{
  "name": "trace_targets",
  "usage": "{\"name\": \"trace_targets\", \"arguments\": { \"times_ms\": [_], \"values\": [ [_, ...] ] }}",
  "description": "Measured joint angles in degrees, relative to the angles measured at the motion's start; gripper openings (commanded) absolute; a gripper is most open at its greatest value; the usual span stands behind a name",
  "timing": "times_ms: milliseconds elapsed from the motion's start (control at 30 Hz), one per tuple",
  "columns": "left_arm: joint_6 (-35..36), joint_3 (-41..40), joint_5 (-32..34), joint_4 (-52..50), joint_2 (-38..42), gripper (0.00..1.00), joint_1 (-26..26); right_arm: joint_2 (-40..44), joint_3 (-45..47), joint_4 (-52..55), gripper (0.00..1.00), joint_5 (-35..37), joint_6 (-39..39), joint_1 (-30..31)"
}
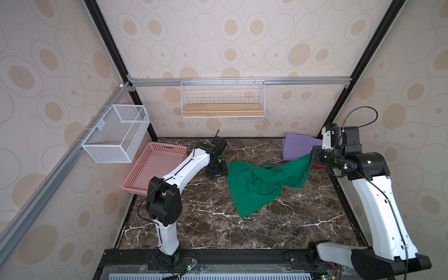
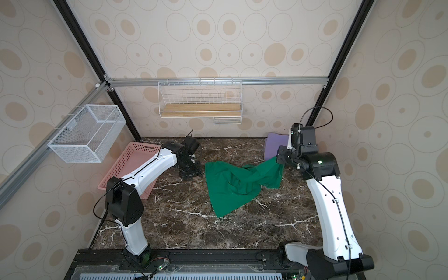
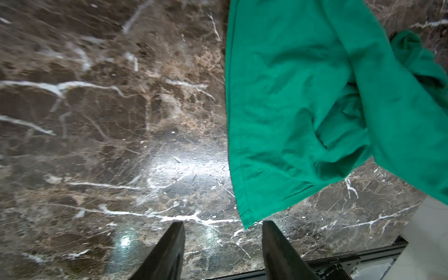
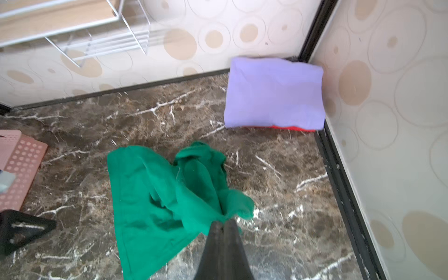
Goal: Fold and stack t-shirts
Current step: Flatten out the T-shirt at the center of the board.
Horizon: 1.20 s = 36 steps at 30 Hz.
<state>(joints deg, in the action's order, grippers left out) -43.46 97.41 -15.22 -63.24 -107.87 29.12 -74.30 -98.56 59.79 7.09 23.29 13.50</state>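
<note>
Only left wrist view showing left gripper (image 3: pixel 223 224) parted, empty, both top views placing crumpled deep green cloth t-shirt (image 1: pixel 257 186) at its three o'clock, right gripper (image 4: pixel 224 225) pinching one corner.

Front marble tabletop (image 1: pixel 218 230) bare; green shirt (image 1: pixel 254 186) sprawls centre; pink basket (image 1: pixel 167 147) probably hugs left wall.

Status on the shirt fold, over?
Left gripper open, empty, by hem corner of crumpled deep green cloth t-shirt. Right gripper shut on its far end, raised. Folded lavender t-shirt atop red t-shirt, back corner. Nothing blocking.
</note>
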Motion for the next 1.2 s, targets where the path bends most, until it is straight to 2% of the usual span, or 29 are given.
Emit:
{"name": "trace_targets", "arguments": {
  "times_ms": [200,267,300,333,367,400,433,500,600,767,900,1067,1200],
  "values": [
    [2.67,1.16,-5.33,1.38,-3.48,0.61,8.00,-16.57,-8.37,-1.07,0.00,-2.69,0.70,-0.50],
    [4.22,2.32,-5.77,1.01,-3.21,0.62,10.78,-24.96,-15.19,-0.20,0.12,-3.28,0.87,-0.74],
    [4.87,2.69,-5.79,1.07,-2.99,0.62,11.96,-28.94,-19.10,0.20,0.15,-3.32,0.83,-0.90],
    [5.49,2.84,-5.86,0.94,-2.60,0.62,13.03,-33.24,-23.87,0.85,0.29,-3.32,0.79,-1.09],
    [5.86,2.84,-5.88,0.61,-2.14,0.63,13.70,-36.89,-28.22,1.14,0.68,-3.52,0.94,-1.29],
    [6.05,2.84,-5.88,0.20,-1.66,0.63,14.10,-39.87,-31.87,1.36,0.81,-3.89,1.09,-1.46],
    [6.21,2.84,-5.86,-0.22,-1.20,0.64,14.29,-42.49,-35.21,1.62,0.86,-4.52,1.18,-1.77],
    [6.34,2.40,-5.70,-0.55,-0.31,0.65,14.45,-44.72,-38.29,2.23,0.86,-5.42,1.20,-2.36],
    [6.47,-0.63,-5.97,-0.68,0.90,0.66,14.53,-42.62,-35.60,2.45,0.86,-6.19,1.16,-2.93],
    [8.68,-7.96,-7.30,-0.13,0.59,0.67,16.26,-29.07,-15.15,0.44,0.83,-9.07,1.68,-3.13],
    [13.44,-8.74,-6.25,0.13,-1.38,0.66,21.16,-17.64,0.44,-1.38,0.81,-12.24,2.71,-3.06],
    [19.21,-8.74,-3.89,0.61,-4.83,0.66,26.14,-7.02,11.37,-2.60,0.80,-15.89,4.74,-3.08],
    [22.80,-8.44,-0.70,0.94,-8.68,0.65,26.53,-2.25,14.80,-2.43,0.80,-18.60,6.27,-2.60]
  ]
}}
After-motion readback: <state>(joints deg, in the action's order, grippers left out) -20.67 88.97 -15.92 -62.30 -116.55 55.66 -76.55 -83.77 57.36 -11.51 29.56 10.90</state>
